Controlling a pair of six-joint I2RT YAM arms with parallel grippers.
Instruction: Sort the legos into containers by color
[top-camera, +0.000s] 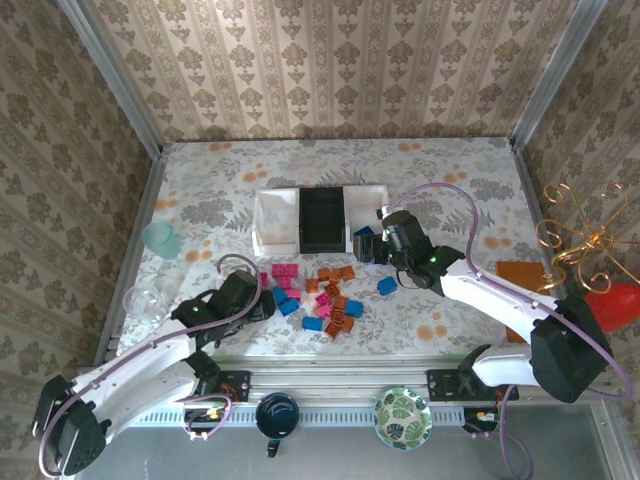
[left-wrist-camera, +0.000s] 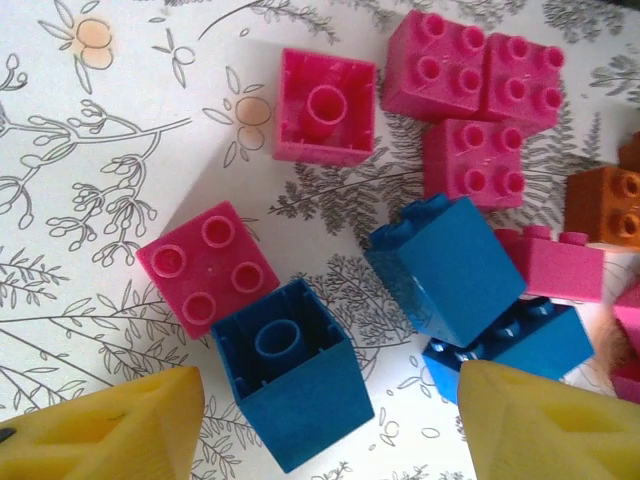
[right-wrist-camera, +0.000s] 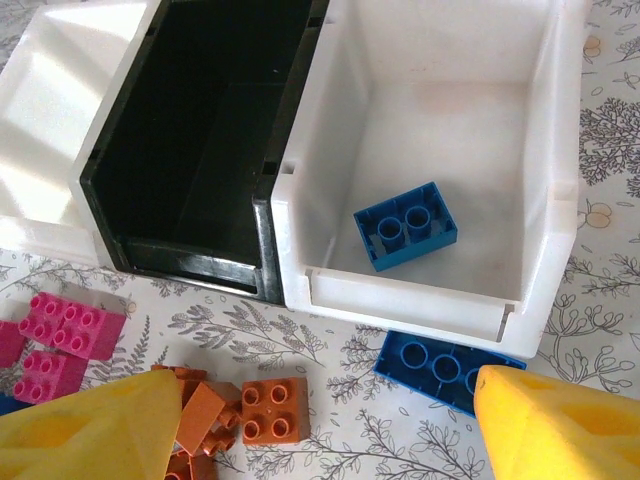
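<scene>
Orange, pink and blue legos (top-camera: 322, 296) lie scattered in front of three containers: a white one (top-camera: 274, 222), a black one (top-camera: 322, 218) and a white one (top-camera: 366, 203). My left gripper (left-wrist-camera: 330, 425) is open low over the table, straddling an upside-down blue brick (left-wrist-camera: 293, 383); its right finger (left-wrist-camera: 545, 425) stands clear of the brick. More blue bricks (left-wrist-camera: 450, 268) and pink bricks (left-wrist-camera: 208, 264) lie just beyond. My right gripper (right-wrist-camera: 325, 430) is open and holds nothing, hovering over an orange brick (right-wrist-camera: 272, 410) before the right white container (right-wrist-camera: 400, 290), which holds a blue brick (right-wrist-camera: 405, 225). A flat blue brick (right-wrist-camera: 435, 368) lies against its front wall.
Two clear cups (top-camera: 158, 240) stand at the table's left side. A dark cup (top-camera: 277, 415) and a green-patterned bowl (top-camera: 403, 418) sit on the rail between the arm bases. An orange patch (top-camera: 520, 275) and a gold wire ornament (top-camera: 580, 240) are at the right.
</scene>
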